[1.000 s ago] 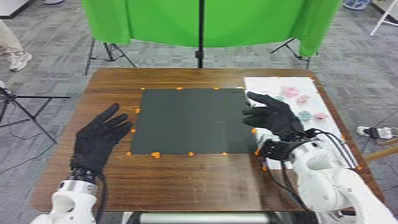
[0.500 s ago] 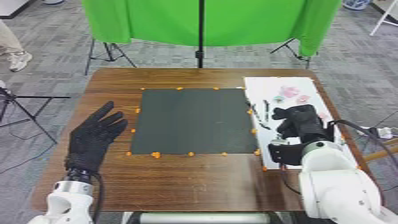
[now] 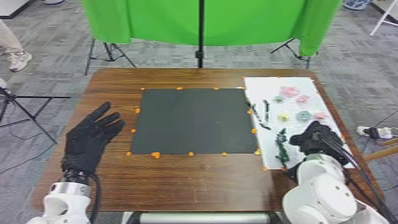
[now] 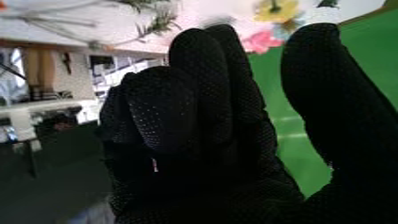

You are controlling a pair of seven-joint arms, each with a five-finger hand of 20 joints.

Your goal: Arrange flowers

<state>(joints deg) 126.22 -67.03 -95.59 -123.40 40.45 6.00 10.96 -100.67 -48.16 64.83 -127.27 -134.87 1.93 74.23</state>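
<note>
Right hand is low over the near right part of the white sheet, palm not facing the head camera. It has shifted nearer and a bit right compared with half a second ago, when it sat over the middle of the sheet. That move uncovers the yellow flower, the blue-green flower and the near pink flower, plus the leafy green sprig just left of the hand. For the task: no flower looks picked or placed; probably still choosing or lining up on a piece at the near end.

Hand is mostly closed, though in the wrist view the thumb stands straight, well apart from the fingers, which are loosely bent, one more than the others. Nothing seen in its hold. Can't tell if it touches the sheet.

Far pink flowers and a small green flower lie at the far end of the sheet; thin dark stems run along its left side. Left hand is open, fingers straight, left of the dark mat, holding nothing. Next move likely needs a low, gentle pinch; light pieces could slide or get brushed aside.
</note>
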